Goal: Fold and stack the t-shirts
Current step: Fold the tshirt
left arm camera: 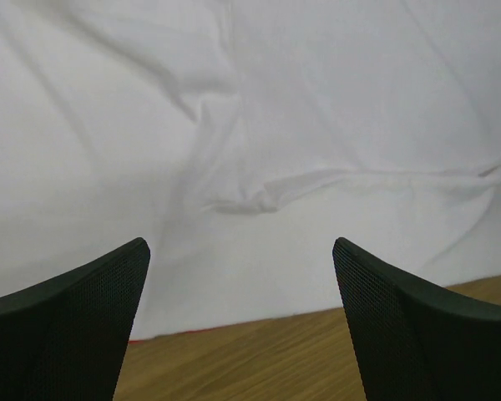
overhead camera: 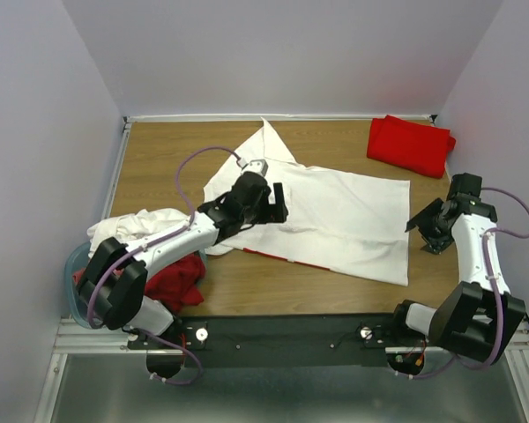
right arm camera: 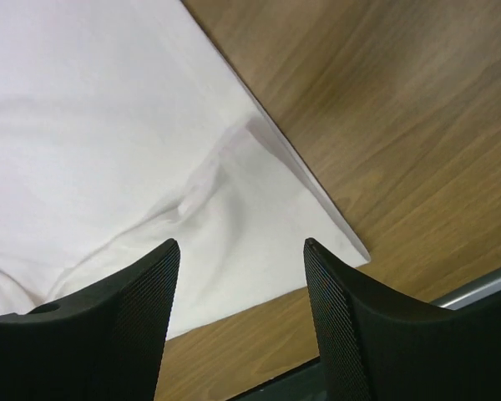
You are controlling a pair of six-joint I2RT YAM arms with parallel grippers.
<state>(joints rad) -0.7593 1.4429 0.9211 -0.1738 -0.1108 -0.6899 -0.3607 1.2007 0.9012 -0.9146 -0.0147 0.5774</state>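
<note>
Lying flat, white t-shirt [overhead camera: 344,216], long axis left-right; left gripper [left arm camera: 240,246], right gripper [right arm camera: 242,244] jaws apart.

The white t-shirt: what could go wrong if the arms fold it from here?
1. The white t-shirt lies askew and creased, one corner pointing at the far edge; a fold may come out crooked.
2. The left gripper is open over a raised wrinkle, so it might pinch only that ridge.
3. The right gripper is open right by a corner of the shirt; it could close on very little cloth.
</note>
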